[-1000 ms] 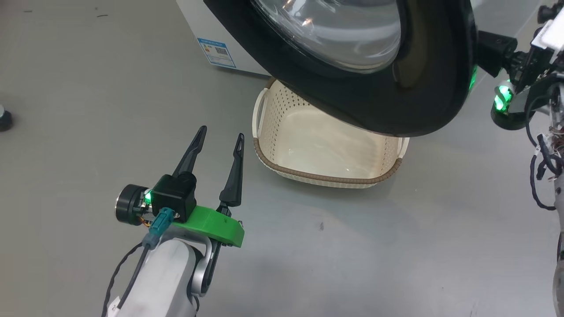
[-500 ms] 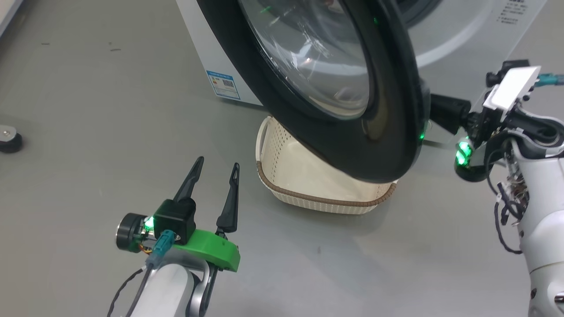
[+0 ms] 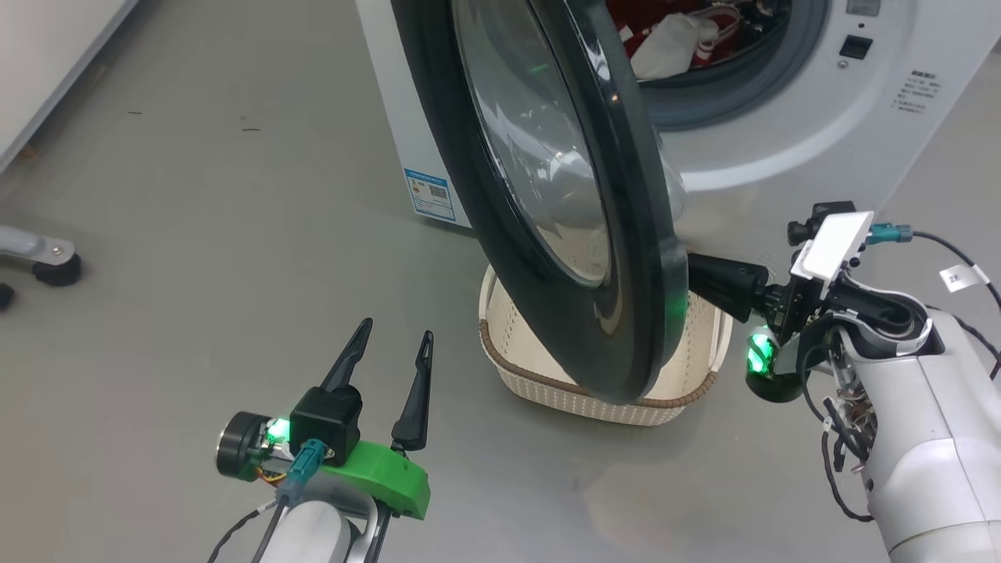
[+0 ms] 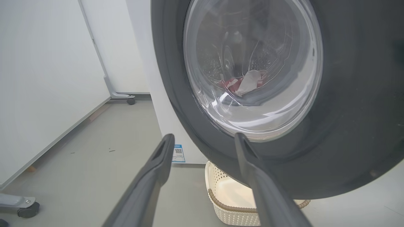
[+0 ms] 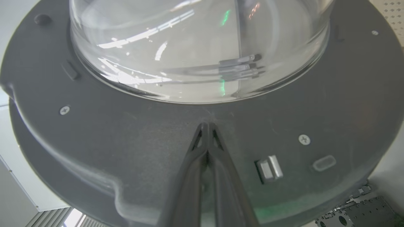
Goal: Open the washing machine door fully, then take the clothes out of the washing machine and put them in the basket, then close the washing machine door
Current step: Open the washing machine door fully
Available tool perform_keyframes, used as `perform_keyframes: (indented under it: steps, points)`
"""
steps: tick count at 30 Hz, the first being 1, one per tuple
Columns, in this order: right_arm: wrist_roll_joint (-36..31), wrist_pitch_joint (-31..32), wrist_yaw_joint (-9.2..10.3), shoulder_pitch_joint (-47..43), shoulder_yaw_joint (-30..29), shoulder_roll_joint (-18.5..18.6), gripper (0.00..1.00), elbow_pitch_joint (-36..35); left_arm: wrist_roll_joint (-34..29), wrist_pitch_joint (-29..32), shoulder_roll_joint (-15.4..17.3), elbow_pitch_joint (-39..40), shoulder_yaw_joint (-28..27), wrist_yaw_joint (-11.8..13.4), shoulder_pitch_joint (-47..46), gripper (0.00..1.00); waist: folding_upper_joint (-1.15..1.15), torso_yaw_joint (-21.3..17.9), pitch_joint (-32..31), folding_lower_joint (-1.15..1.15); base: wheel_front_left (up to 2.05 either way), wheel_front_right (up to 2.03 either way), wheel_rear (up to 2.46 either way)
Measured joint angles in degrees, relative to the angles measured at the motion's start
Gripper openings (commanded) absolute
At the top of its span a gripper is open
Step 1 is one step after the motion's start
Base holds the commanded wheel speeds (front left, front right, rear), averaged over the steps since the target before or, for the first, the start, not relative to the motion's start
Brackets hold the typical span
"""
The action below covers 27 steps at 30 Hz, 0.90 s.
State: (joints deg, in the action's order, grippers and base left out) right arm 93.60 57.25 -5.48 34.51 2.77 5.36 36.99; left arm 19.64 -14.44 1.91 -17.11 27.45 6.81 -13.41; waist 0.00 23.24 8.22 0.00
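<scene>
The washing machine door (image 3: 633,234) stands swung out, nearly edge-on in the head view, over the cream basket (image 3: 547,395) on the floor. Behind it the white washing machine (image 3: 782,133) shows its drum mouth, with red clothes and a white cloth (image 3: 665,43) inside. My right gripper (image 5: 206,126) is shut, its tips against the door's (image 5: 126,142) dark inner face below the glass bowl. My left gripper (image 3: 391,336) hangs open and empty to the left of the basket. In the left wrist view, the left gripper (image 4: 203,140) faces the door's (image 4: 347,126) outer side.
A blue label (image 3: 428,195) marks the machine's left side. A caster foot (image 3: 47,266) stands on the grey floor at far left, below a white panel (image 3: 47,62). My right arm (image 3: 907,391) fills the lower right.
The head camera has tilted up, bringing the drum mouth into view. The door has swung further out with my right gripper behind it. The left gripper has stayed open and moved a little.
</scene>
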Motion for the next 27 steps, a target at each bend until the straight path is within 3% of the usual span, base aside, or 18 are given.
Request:
perform_keyframes:
  steps: [27]
  points:
    - [1.7, -0.1, -0.52, -6.0, 7.1, -1.8, 0.00, -5.2, -0.7, 0.0, 0.3, 0.3, -1.5, 0.0, 2.8, 1.00, 0.00, 6.9, -3.1, 0.00, 0.00, 0.00, 0.00]
